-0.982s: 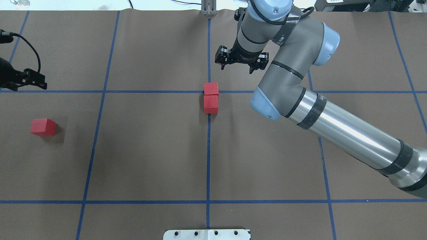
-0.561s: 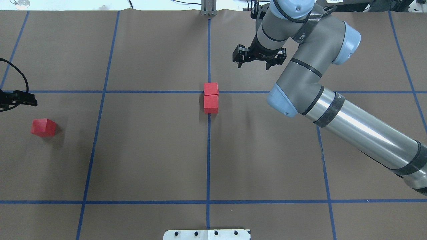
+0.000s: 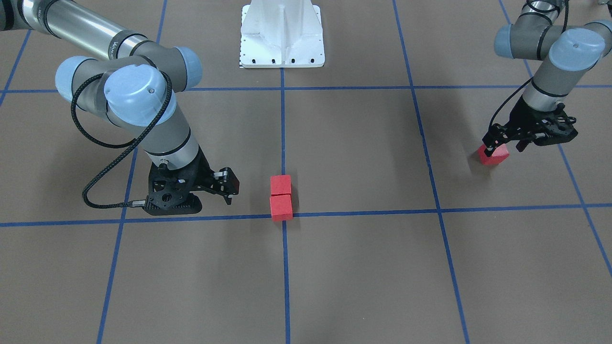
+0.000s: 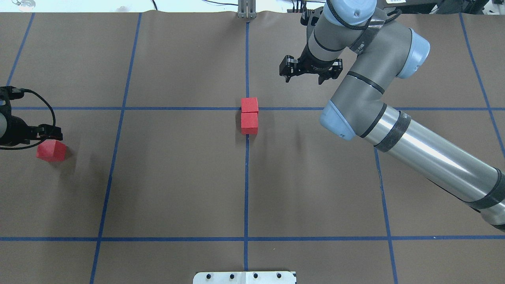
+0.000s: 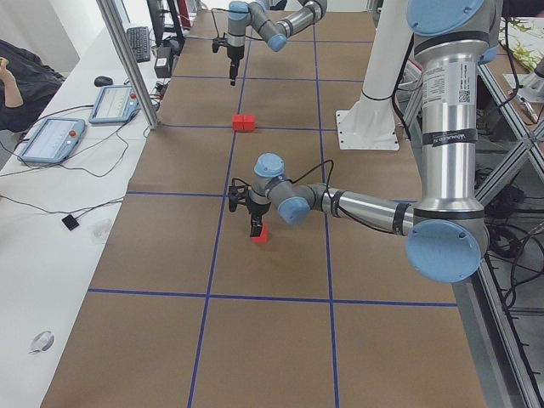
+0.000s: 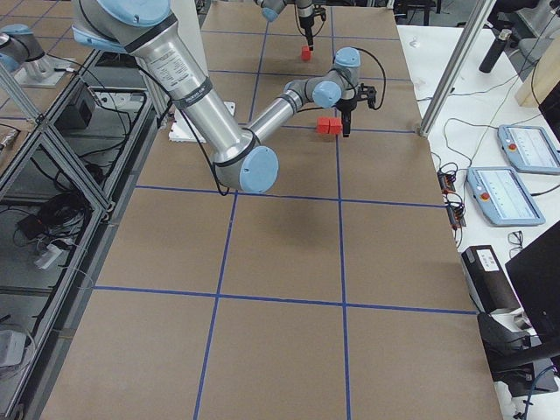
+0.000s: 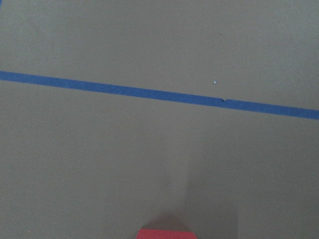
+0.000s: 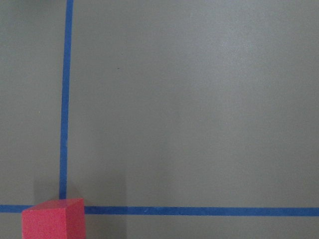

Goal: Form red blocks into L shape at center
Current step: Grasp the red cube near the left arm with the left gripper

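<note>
Two red blocks (image 4: 249, 105) (image 4: 249, 123) lie touching in a row at the center crossing (image 4: 247, 108); they also show in the front view (image 3: 280, 184) (image 3: 280, 206). The third red block (image 4: 51, 150) lies far left, but far right in the front view (image 3: 494, 155). My left gripper (image 3: 502, 149) is open and hangs just above that block, its fingers spread wider than the block. My right gripper (image 4: 303, 78) is open and empty, beyond and to the right of the pair. The left wrist view shows only the block's top edge (image 7: 165, 234). The right wrist view shows one block (image 8: 54, 219) at the crossing.
The white robot base plate (image 4: 244, 277) sits at the near table edge. A metal post (image 4: 246, 10) stands at the far edge. Thin blue tape lines (image 4: 118, 108) grid the brown surface. My right arm's forearm (image 4: 426, 157) crosses the right half.
My right gripper has moved to the right, away from the pair, and stayed open. My left gripper has come nearer and now sits just over the third block.
</note>
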`<state>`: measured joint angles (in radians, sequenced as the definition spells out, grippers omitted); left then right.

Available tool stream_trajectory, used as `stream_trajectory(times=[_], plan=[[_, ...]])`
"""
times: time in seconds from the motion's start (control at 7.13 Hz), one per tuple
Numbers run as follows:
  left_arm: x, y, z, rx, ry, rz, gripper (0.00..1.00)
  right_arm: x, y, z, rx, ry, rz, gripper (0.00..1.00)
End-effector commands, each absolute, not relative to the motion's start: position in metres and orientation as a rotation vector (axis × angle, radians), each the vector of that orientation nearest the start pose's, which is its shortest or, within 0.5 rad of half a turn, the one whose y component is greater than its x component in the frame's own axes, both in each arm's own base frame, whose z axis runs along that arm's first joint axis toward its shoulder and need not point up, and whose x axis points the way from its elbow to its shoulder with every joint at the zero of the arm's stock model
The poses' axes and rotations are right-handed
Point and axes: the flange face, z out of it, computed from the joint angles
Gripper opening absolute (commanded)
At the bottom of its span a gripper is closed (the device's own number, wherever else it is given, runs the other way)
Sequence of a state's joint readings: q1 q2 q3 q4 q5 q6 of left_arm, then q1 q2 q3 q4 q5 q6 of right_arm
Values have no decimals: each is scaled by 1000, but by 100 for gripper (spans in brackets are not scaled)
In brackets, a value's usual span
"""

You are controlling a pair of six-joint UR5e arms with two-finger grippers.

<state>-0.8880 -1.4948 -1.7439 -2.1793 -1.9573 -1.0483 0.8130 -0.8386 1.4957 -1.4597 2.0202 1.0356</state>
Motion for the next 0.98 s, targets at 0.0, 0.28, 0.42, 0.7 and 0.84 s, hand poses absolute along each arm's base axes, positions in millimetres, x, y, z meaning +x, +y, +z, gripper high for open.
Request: stream_trajectory(times=[0.0,0.28,0.42,0.7,0.84], plan=[[248,-442,563,157,756,-195,100,-435,-591,234,139,-857,87,99],[266,-452,572,161,733,-189,100,-435,-591,234,139,-857,87,99],[267,-452,573,163,732,-182,95,-435,-591,234,138,-857,88,99],[264,-450,574,169,731,-168,32,-435,-591,234,140,-857,89,99],[258,-448,575,192,722,-114,14,-435,-591,233,141,-858,88,99]])
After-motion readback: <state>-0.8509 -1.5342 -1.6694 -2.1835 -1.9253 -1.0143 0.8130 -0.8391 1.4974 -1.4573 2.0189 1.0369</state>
